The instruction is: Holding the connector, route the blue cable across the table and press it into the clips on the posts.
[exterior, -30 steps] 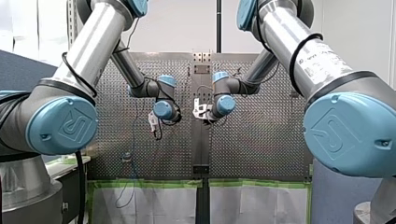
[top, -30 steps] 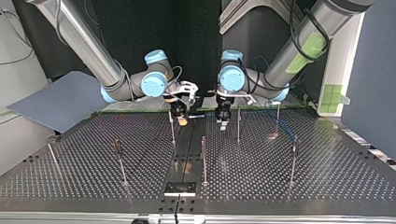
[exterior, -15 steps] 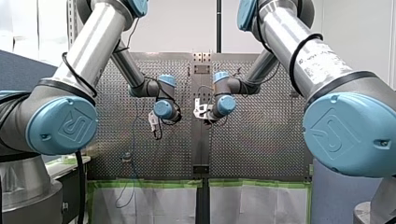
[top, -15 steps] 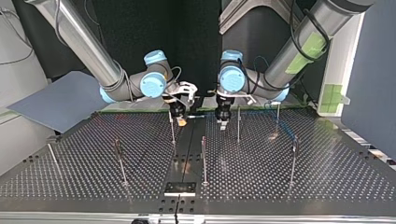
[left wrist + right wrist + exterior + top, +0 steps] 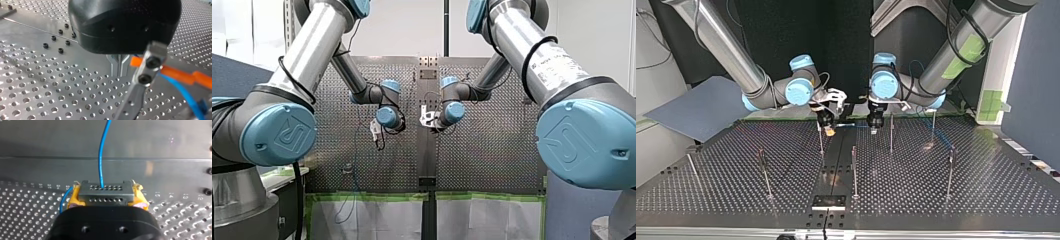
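In the right wrist view my right gripper (image 5: 106, 198) is shut on the grey connector (image 5: 105, 193), held between yellow pads (image 5: 72, 197). The blue cable (image 5: 102, 152) leaves the connector and runs straight ahead over the table. In the top view my right gripper (image 5: 828, 131) hovers at the back middle. From there the cable (image 5: 853, 125) stretches level to my left gripper (image 5: 873, 129), whose metal fingers have closed on it. The left wrist view shows two metal fingers closed together, with a post's clip in front of them.
Several thin posts with clips stand on the perforated table (image 5: 711, 195): one (image 5: 820, 142) just in front of my right gripper, one (image 5: 891, 134) beside my left gripper, another (image 5: 854, 170) nearer the middle. A blue-grey board (image 5: 696, 107) leans at the top view's left.
My left gripper's fingers have come together on the cable. Both grippers have stayed about where they were, and the cable between them now runs straight.
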